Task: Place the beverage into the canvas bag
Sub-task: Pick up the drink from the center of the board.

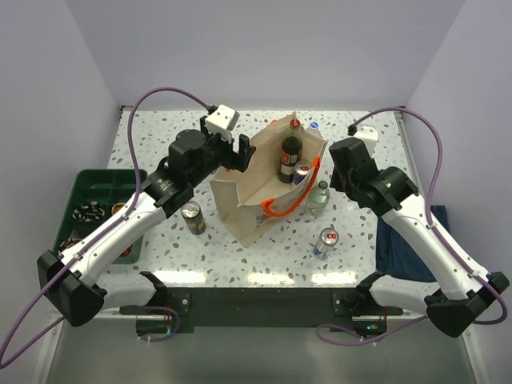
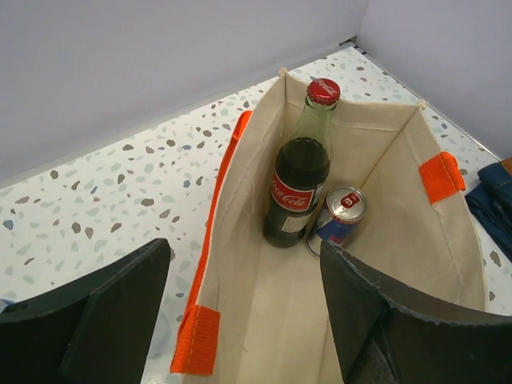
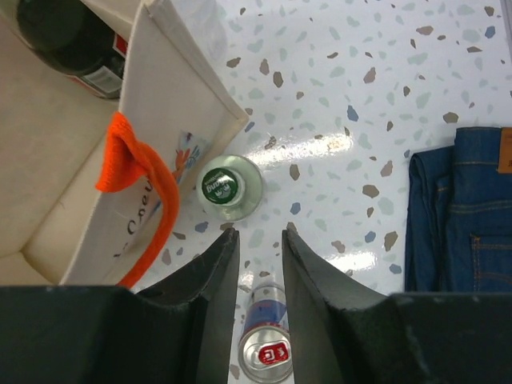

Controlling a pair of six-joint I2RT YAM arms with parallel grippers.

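beige canvas bag [image 1: 240,210] upright mid-desk [image 1: 240,258], cola bottle [image 2: 298,180] and can [image 2: 342,212] standing inside. left fingers [image 2: 112,320] spread wide, empty, at the bag's rim. right fingers [image 3: 324,280] slightly parted, empty, above a green-capped bottle [image 3: 230,186] just beside the bag.

light: bright, even | glare: white patches on table [image 3: 336,144] | shadows: soft | focus: sharp
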